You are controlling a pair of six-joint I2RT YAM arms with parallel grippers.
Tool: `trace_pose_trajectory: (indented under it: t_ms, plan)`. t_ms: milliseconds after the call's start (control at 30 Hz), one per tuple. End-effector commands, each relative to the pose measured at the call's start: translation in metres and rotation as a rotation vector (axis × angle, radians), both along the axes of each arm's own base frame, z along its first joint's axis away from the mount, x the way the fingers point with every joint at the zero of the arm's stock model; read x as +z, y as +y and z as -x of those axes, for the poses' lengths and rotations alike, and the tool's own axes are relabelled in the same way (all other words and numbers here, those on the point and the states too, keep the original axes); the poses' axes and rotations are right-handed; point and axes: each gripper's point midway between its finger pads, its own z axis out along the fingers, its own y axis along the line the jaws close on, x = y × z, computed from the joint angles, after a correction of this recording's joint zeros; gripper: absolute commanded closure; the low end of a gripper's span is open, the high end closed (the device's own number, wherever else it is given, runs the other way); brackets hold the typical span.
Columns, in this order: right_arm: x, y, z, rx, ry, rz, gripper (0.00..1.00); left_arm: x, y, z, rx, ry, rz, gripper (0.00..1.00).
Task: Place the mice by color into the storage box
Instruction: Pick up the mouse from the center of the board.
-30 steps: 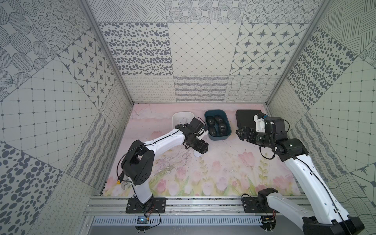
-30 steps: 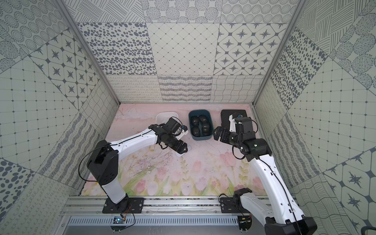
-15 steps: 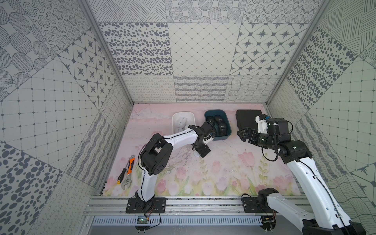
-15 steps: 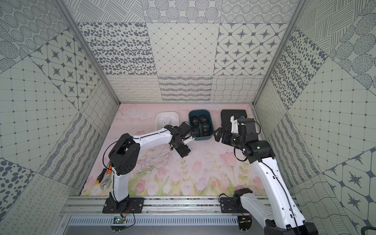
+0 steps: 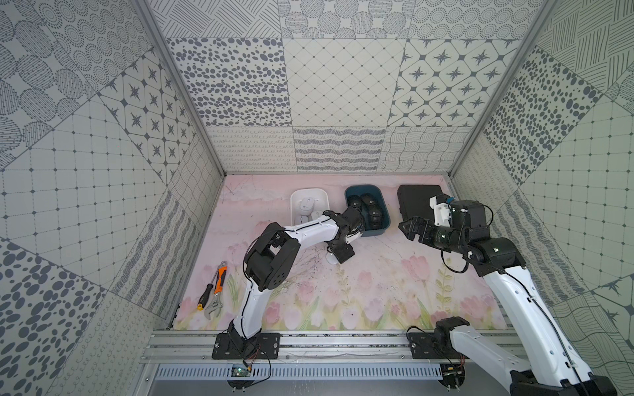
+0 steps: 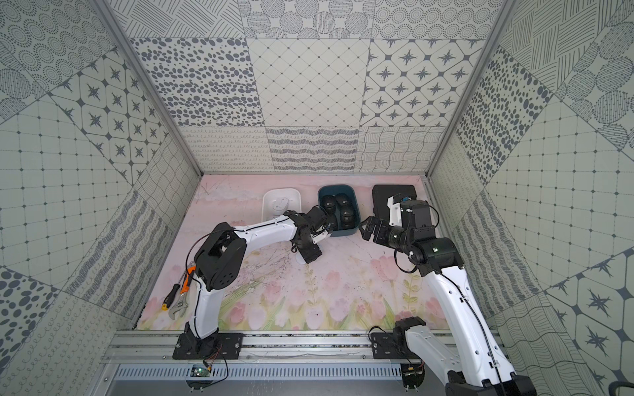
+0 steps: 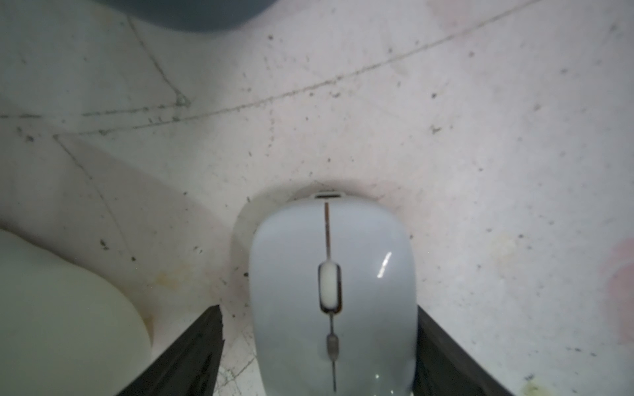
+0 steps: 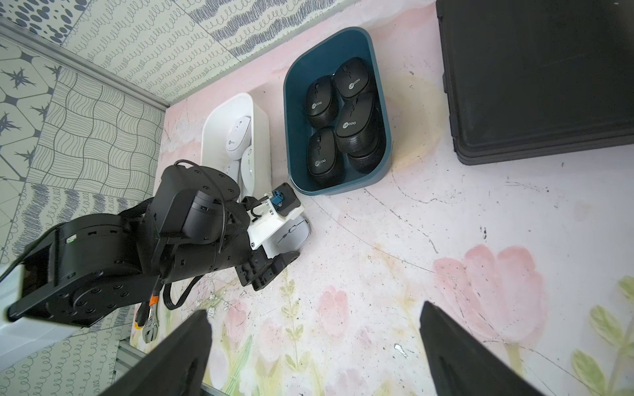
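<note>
In both top views I count two tubs at the far edge of the mat (image 5: 377, 274), a white tub (image 5: 308, 191) and a teal tub (image 5: 375, 232) side by side. Three white mice (image 5: 307, 205) show in the white tub, partly covered by my left arm. The black mice (image 5: 375, 215) in the teal tub are too crowded to count here. My left gripper (image 5: 338, 257) is down on the mat in front of the tubs and hides most of a loose white mouse (image 5: 330, 260). My right gripper (image 5: 406, 228) hovers beside the teal tub, before one black case (image 5: 415, 200). One adjustable wrench (image 5: 219, 279) and one screwdriver (image 5: 205, 295) lie at the left edge.

Left wrist: the loose white mouse is glossy, with a pale wheel and a dark centre seam, and its rear is cut off. My fingers (image 7: 192, 353) straddle it, one touching its side and the other with a gap.

Right wrist: my fingers (image 8: 456, 346) are spread wide and hold nothing. I count five matte black mice with pale logos, one mostly buried.
</note>
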Motion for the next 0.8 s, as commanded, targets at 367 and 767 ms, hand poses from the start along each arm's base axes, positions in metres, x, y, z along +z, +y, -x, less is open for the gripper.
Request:
trace_pose_trajectory:
  t_ms: [367, 767]
  plan:
    - [-0.007, 0.003, -0.001, 0.026, -0.010, -0.010, 0.01, -0.017, 0.015, 0.021, 0.050, 0.126, 0.006, 0.45]
    - [-0.011, 0.009, 0.001, 0.054, -0.002, -0.032, 0.01, 0.030, 0.002, 0.017, 0.141, 0.139, 0.174, 0.60]
